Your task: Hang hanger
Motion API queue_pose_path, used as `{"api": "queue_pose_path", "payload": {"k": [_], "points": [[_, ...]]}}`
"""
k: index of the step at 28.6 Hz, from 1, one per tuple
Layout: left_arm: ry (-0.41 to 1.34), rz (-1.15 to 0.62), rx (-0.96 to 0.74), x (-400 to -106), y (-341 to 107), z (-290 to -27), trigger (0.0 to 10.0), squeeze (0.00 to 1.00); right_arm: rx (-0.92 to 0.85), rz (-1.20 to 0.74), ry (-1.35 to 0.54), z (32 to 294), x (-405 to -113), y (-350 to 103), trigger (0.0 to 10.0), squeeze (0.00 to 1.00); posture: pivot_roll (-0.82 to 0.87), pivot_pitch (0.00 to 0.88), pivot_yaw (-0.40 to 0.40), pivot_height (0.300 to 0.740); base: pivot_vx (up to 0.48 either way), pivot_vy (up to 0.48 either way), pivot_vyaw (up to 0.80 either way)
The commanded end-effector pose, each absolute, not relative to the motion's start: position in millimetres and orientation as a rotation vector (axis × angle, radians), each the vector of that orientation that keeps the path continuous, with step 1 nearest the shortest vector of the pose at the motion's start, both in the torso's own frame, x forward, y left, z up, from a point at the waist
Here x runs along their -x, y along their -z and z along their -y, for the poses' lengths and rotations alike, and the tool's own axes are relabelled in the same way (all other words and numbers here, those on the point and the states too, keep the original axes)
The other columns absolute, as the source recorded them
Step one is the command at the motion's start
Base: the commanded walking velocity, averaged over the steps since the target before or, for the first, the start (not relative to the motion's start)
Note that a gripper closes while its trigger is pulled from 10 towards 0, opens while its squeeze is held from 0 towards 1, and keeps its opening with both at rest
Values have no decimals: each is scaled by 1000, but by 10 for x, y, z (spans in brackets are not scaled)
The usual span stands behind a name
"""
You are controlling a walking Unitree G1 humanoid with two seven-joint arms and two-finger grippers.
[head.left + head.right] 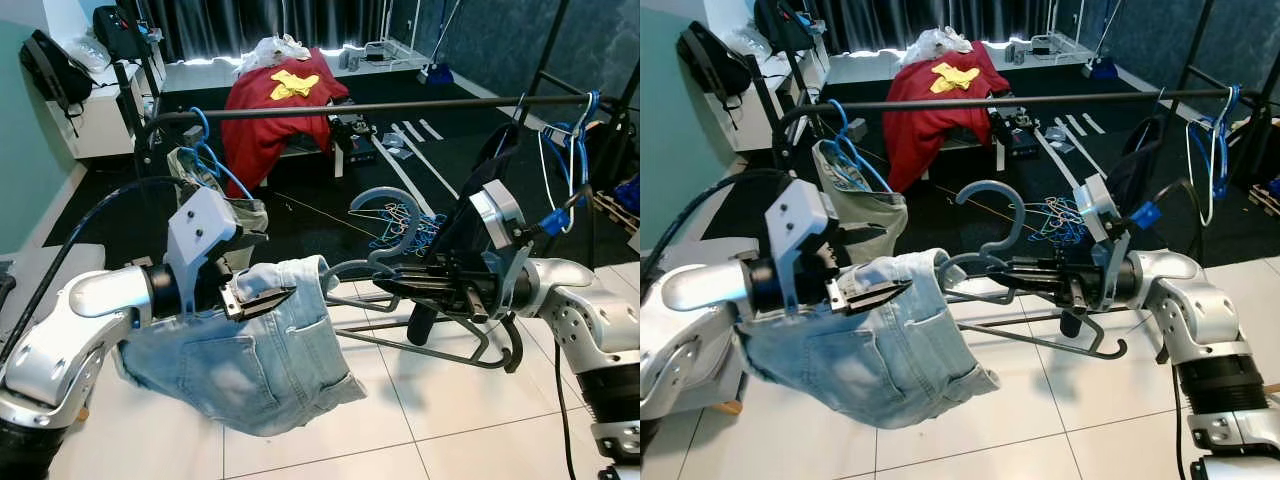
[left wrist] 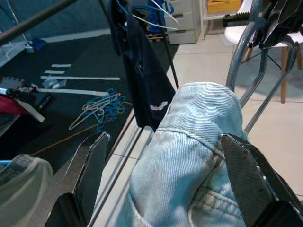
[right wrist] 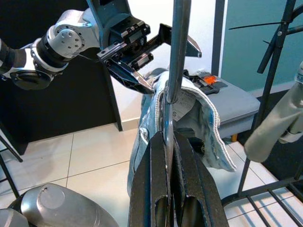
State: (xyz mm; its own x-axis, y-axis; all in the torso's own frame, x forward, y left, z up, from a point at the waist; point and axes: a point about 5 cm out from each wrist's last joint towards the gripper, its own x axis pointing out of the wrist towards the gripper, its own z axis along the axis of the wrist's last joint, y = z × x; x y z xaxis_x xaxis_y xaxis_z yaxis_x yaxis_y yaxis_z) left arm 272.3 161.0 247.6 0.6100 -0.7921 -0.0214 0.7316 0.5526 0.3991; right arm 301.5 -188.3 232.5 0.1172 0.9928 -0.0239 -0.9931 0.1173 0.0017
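A grey hanger point(image 1: 385, 213) with its hook pointing up carries light blue jeans point(image 1: 250, 365) at chest height, in front of the black rail point(image 1: 350, 108). My right gripper point(image 1: 388, 284) is shut on the hanger's bar, seen close in the right wrist view with the right gripper point(image 3: 168, 139) clamped round the metal. My left gripper point(image 1: 280, 298) is open at the jeans' waistband. In the left wrist view its fingers point(image 2: 90, 175) stand wide apart with the folded denim point(image 2: 189, 151) between them.
A beige garment point(image 1: 228, 208) on a blue hanger hangs at the rail's left end. A dark garment point(image 1: 497, 150) and loose hangers point(image 1: 570, 150) hang at its right end. Several hangers point(image 1: 400, 225) lie on the dark floor. The rack's base bars point(image 1: 430, 345) cross the tiles below.
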Motion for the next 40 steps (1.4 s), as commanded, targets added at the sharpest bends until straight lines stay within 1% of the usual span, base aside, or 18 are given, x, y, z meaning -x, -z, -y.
{"api": "queue_pose_path", "payload": {"k": [1,5,9,13,14,15,24,30,31,33,34,36,37,40], "points": [[897,167,-408,-2692,-2471,-1639,10000,0,24,44,-1462,1878,-3016,-2423,10000,0,-23,60,19,740,0,0,0],[927,138,-398,-2674,-2406,-1595,10000,0,20,41,-1469,1870,-3017,-2415,10000,0,-23,59,17,740,0,0,0],[1015,113,-350,-2668,-2342,-1443,10000,0,18,39,-1491,1831,-3012,-2423,10000,0,-27,57,17,740,0,0,0],[1038,102,-350,-2669,-2323,-1426,10000,0,20,41,-1493,1822,-3011,-2429,10000,0,-29,56,19,740,0,0,0],[1031,109,-344,-2685,-2334,-1435,1137,0,20,42,-1492,1823,-3009,-2433,10000,0,-31,57,22,740,0,0,0],[1024,116,-335,-2698,-2349,-1451,0,0,21,43,-1491,1826,-3006,-2437,10000,0,-31,57,23,740,0,0,0],[1007,123,-330,-2727,-2383,-1528,0,0,15,39,-1487,1832,-2988,-2429,10000,0,-26,56,26,740,0,0,0],[1027,119,-297,-2718,-2377,-1528,0,0,7,32,-1492,1824,-2982,-2416,10000,0,-26,50,26,740,0,0,0],[1024,125,-285,-2721,-2379,-1534,0,0,4,30,-1490,1824,-2979,-2413,10000,67,-27,49,25,740,0,0,0],[1021,129,-277,-2724,-2380,-1539,0,0,2,29,-1489,1824,-2978,-2411,10000,67,-27,49,25,740,0,0,0],[1015,135,-269,-2734,-2391,-1552,0,0,-1,27,-1486,1825,-2979,-2409,10000,773,-27,49,25,740,0,0,0],[1015,135,-269,-2734,-2391,-1552,0,0,-1,27,-1486,1825,-2979,-2409,10000,773,-27,49,25,740,0,0,0],[1010,143,-257,-2742,-2409,-1570,0,0,-6,27,-1478,1823,-2985,-2408,10000,1000,-26,45,24,740,0,0,0],[1007,152,-237,-2755,-2443,-1609,0,0,-12,34,-1466,1818,-2993,-2416,10000,1000,-31,40,29,740,0,0,0]]}}
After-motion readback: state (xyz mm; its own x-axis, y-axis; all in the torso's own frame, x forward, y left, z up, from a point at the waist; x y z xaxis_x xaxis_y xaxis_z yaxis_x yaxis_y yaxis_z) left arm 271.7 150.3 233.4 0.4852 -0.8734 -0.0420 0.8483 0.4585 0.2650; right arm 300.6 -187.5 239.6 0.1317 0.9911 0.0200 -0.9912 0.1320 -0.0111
